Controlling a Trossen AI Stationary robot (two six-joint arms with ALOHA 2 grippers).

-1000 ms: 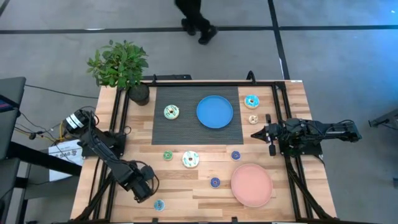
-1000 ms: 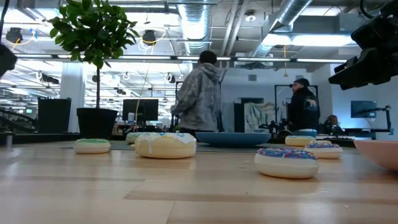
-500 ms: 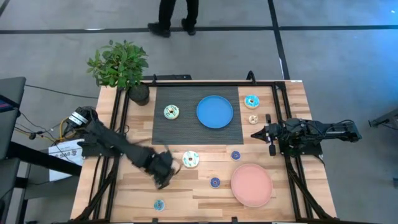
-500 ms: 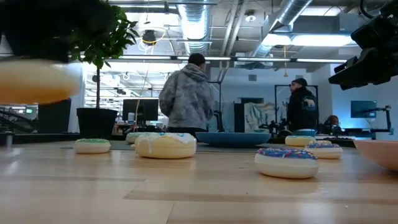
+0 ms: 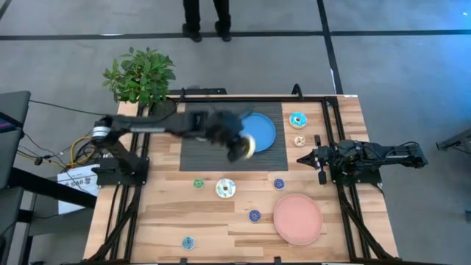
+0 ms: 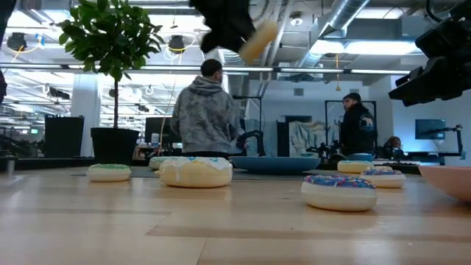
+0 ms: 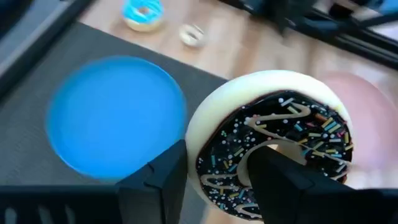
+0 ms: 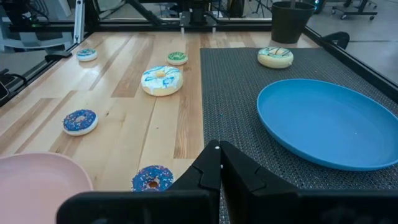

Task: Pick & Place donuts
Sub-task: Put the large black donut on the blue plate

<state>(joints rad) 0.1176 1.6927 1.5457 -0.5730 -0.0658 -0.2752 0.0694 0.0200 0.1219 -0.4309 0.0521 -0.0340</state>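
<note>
My left gripper (image 5: 237, 146) hangs in the air over the dark mat (image 5: 193, 156), at the near-left rim of the blue plate (image 5: 259, 126). It is shut on a large cream donut with dark brown icing and sprinkles (image 7: 273, 146), which the low view shows high up as a tan donut edge (image 6: 257, 37). My right gripper (image 5: 302, 159) waits shut at the table's right side (image 8: 214, 152). Other donuts lie flat on the table: a turquoise one (image 5: 297, 119), a small tan one (image 5: 299, 140), a white-turquoise one (image 5: 225, 188) and a small green one (image 5: 198, 184). My left gripper (image 7: 217, 168) holds the brown-iced donut by its ring wall (image 7: 214, 146). One finger (image 7: 280, 177) goes through the hole and the other finger (image 7: 158, 180) lies against the outer rim. The donut is lifted clear, its iced face turned toward the wrist camera.
The pink plate (image 5: 298, 218) sits near the table's near-right corner. Small blue donuts (image 5: 279, 184) (image 5: 254, 216) and a small turquoise one (image 5: 188, 242) lie on the wood. A potted plant (image 5: 141, 79) stands at the far-left corner. People stand beyond the table (image 6: 210, 110).
My left arm has swung fast from the table's near-left area toward the far side and right, rising with the donut held. It has passed over the green and white-turquoise donuts and now hangs over the mat beside the blue plate. The right arm kept still.
</note>
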